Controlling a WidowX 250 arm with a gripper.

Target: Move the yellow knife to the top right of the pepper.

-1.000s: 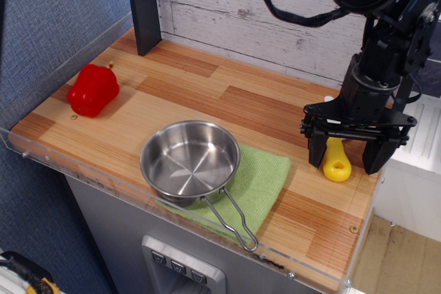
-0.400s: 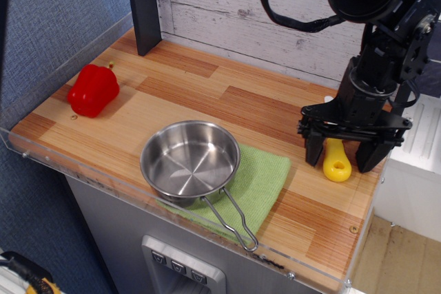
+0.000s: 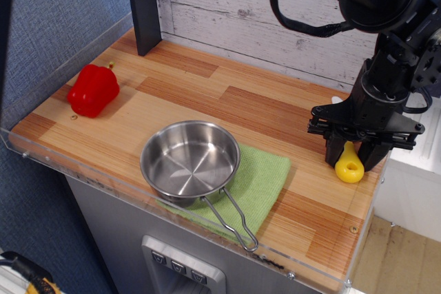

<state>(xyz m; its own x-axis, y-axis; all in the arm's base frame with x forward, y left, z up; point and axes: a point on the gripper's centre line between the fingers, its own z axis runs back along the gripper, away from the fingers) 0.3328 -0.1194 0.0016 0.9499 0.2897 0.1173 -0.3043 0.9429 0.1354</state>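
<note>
The yellow knife (image 3: pixel 350 170) lies near the right edge of the wooden counter. Only the end of its handle with the hole shows below the fingers; the blade is mostly hidden behind the gripper. My gripper (image 3: pixel 355 157) points down over it, and its black fingers are closed in against the sides of the handle. The red pepper (image 3: pixel 92 89) sits at the far left of the counter, far from the gripper.
A steel pan (image 3: pixel 191 160) with a wire handle stands at the front middle, partly on a green cloth (image 3: pixel 267 177). A dark post (image 3: pixel 144 6) rises at the back left. A clear plastic rim (image 3: pixel 103 182) runs along the front edge. A white plank wall is behind.
The fingers, spread wide on either side of the knife before, have closed in on the handle. The gripper and knife have shifted slightly to the right.
</note>
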